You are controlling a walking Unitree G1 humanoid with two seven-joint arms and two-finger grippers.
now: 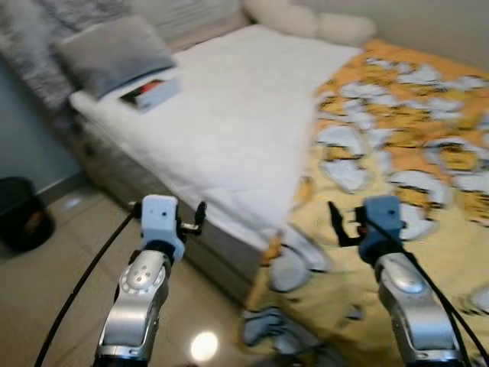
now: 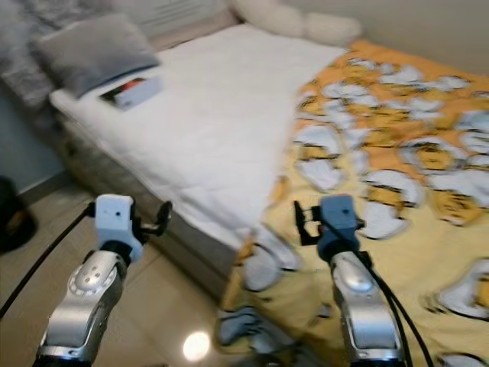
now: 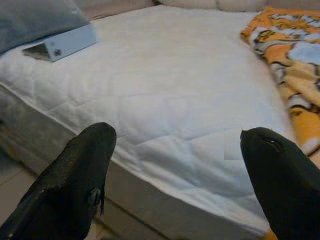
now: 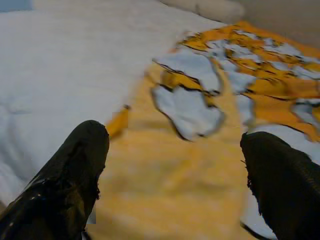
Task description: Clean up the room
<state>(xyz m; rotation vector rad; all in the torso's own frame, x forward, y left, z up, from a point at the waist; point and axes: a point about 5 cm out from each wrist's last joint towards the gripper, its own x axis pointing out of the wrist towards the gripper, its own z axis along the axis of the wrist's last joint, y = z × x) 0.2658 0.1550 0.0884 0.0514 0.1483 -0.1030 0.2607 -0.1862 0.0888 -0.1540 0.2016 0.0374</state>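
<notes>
Currently both grippers hang spread and empty before the bed (image 1: 229, 130): the left gripper (image 3: 175, 165) faces the bare white mattress, the right gripper (image 4: 175, 170) the yellow blanket (image 1: 412, 145), which covers the bed's right side and spills off its corner to the floor. A grab there could, I judge, snag only a thin fold and drag more blanket down. No writing is legible on the box (image 1: 150, 93) beside the grey pillow (image 1: 114, 53).

The mattress (image 1: 229, 115) wears white quilted cloth, matt, stitched in soft diamonds. Over it lies a yellow-orange printed blanket (image 1: 412, 145), soft and creased cloth. The grey pillow (image 1: 114, 53) looks plush. The floor (image 1: 46, 290) is glossy tile (a lamp glares off it). The arms are brushed silver metal; the left gripper's fingers (image 3: 75, 185) are matt black and rough-grained.
</notes>
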